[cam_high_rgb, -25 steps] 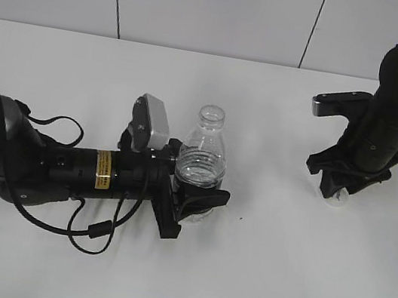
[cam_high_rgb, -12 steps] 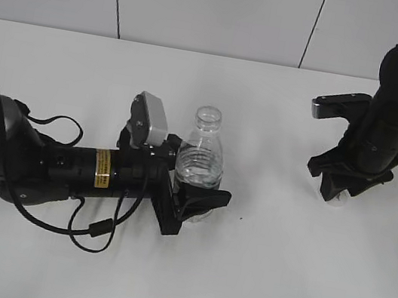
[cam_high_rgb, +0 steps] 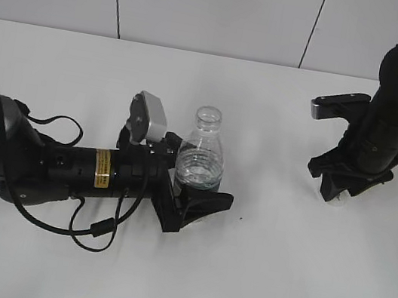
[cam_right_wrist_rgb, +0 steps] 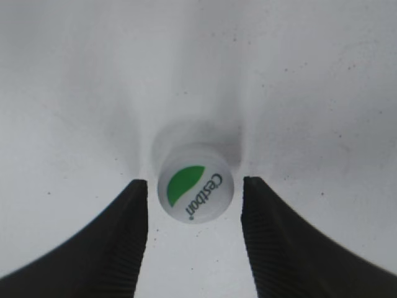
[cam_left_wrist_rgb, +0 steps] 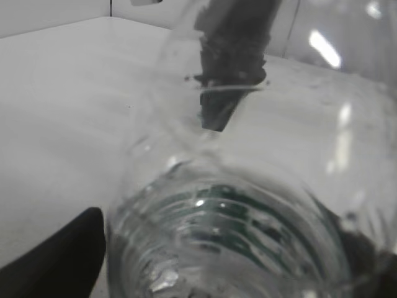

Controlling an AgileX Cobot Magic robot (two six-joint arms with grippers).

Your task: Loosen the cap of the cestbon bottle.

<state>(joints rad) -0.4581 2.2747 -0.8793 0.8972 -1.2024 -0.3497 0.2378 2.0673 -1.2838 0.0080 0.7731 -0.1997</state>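
The cestbon bottle (cam_high_rgb: pixel 201 157) stands upright on the white table, its neck open with no cap on it. My left gripper (cam_high_rgb: pixel 203 179) lies low on the table with its jaws on either side of the bottle's lower body, spread a little wider than the bottle. The left wrist view shows the ribbed clear bottle (cam_left_wrist_rgb: pixel 236 236) filling the space between the left gripper's (cam_left_wrist_rgb: pixel 214 264) dark fingers. The white cap (cam_right_wrist_rgb: pixel 195 191) with a green mark lies on the table between the open fingers of my right gripper (cam_right_wrist_rgb: pixel 195 182), touching neither. In the exterior view the cap (cam_high_rgb: pixel 337 199) shows just under the right gripper (cam_high_rgb: pixel 337 189).
The white table (cam_high_rgb: pixel 278 269) ends at a grey panelled wall behind. The left arm's cable loops (cam_high_rgb: pixel 94 227) lie on the table at the front left. The right arm's wrist camera (cam_high_rgb: pixel 340 105) juts out to the left above the cap.
The left gripper's jaws have spread apart from the bottle, the near jaw swinging out to the right. The bottle shifted slightly. The right gripper has hardly moved.
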